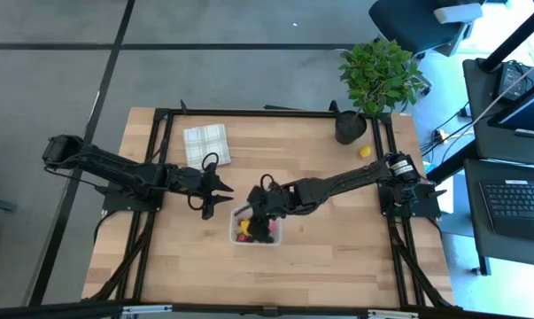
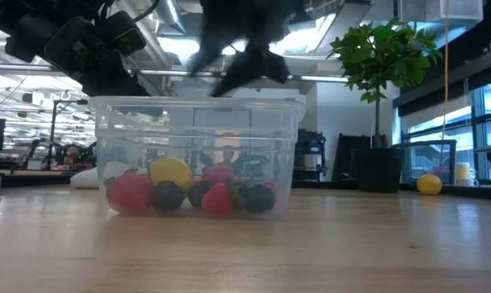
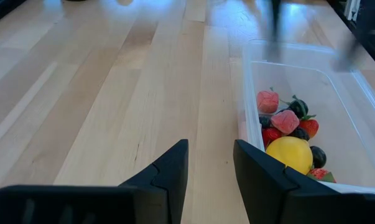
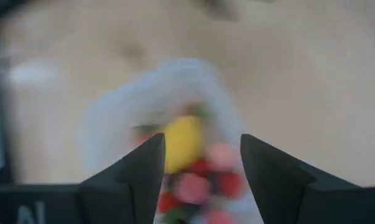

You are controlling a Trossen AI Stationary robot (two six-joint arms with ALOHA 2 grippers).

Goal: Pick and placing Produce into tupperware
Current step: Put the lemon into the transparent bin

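Note:
The tupperware [image 1: 256,229] is a clear tub standing on its base mid-table, also seen in the low view [image 2: 196,155]. It holds the produce [image 2: 188,191]: red, pink and dark balls and a yellow lemon [image 3: 290,152]. One more yellow piece [image 1: 365,151] lies on the table by the plant pot. My right gripper [image 4: 203,155] hovers open above the tub, its fingers pointing down at the fruit, with nothing between them. My left gripper [image 3: 211,165] is open just left of the tub, raised over the bare wood [image 1: 218,190].
A white-green checked cloth [image 1: 206,144] lies folded near the far edge, left of centre. A potted green plant [image 1: 377,75] stands at the far right corner in a dark pot [image 1: 350,127]. Bare wood lies in front of the tub [image 2: 245,252].

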